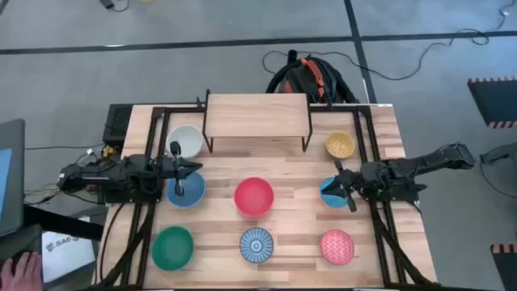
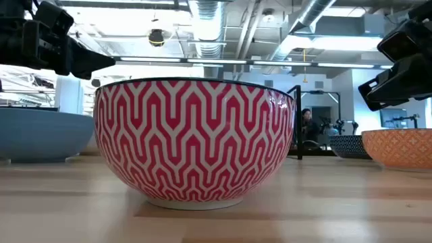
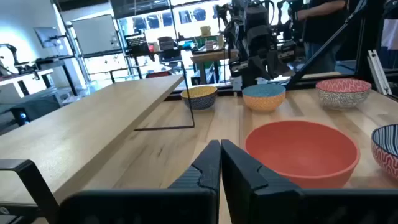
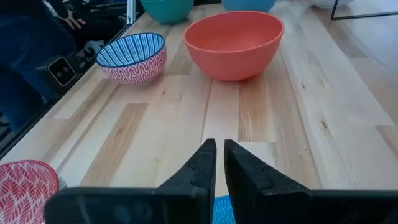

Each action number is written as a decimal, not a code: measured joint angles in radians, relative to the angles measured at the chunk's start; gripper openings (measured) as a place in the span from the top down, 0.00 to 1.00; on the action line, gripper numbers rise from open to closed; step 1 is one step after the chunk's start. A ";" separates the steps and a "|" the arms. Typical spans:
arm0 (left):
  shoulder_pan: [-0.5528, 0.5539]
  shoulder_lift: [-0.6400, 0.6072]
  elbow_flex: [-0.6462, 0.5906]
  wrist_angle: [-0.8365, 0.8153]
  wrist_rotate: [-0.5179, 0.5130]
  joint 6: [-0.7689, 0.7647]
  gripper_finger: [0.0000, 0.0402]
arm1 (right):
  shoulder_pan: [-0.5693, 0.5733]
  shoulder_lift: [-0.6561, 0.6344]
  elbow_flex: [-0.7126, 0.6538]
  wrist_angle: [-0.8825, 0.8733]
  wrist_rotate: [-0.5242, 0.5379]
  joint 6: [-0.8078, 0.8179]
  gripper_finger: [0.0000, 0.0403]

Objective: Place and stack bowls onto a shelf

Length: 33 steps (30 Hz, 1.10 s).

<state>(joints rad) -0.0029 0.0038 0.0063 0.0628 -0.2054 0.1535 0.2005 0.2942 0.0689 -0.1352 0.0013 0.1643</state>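
Note:
The shelf point(image 1: 257, 115) stands bare at the table's far middle. Eight bowls rest on the tabletop: white point(image 1: 186, 141), light blue point(image 1: 187, 194), red point(image 1: 254, 196), yellow point(image 1: 340, 145), a second light blue point(image 1: 328, 194), green point(image 1: 172, 247), blue-and-white point(image 1: 257, 245) and pink patterned point(image 1: 337, 246). My left gripper point(image 3: 220, 163) is shut and hovers at the far rim of the left light blue bowl, pointing toward the red bowl point(image 3: 303, 152). My right gripper point(image 4: 218, 160) is slightly open and hovers over the right light blue bowl point(image 4: 219, 210), also facing the red bowl point(image 4: 233, 42).
Black frame rails point(image 1: 153, 145) run along both sides of the table. A dark box point(image 1: 117, 123) sits at the far left corner and a bag point(image 1: 311, 77) lies on the floor behind the shelf. A person's hand point(image 1: 24, 267) shows at the near left, off the table.

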 joint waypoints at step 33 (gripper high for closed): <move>0.000 0.000 0.000 0.000 0.000 0.000 1.00 | 0.000 0.000 0.000 0.000 0.000 0.003 0.85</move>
<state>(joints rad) -0.0029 0.0036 0.0064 0.0630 -0.2054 0.1535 0.2003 0.2942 0.0689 -0.1352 0.0011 0.1677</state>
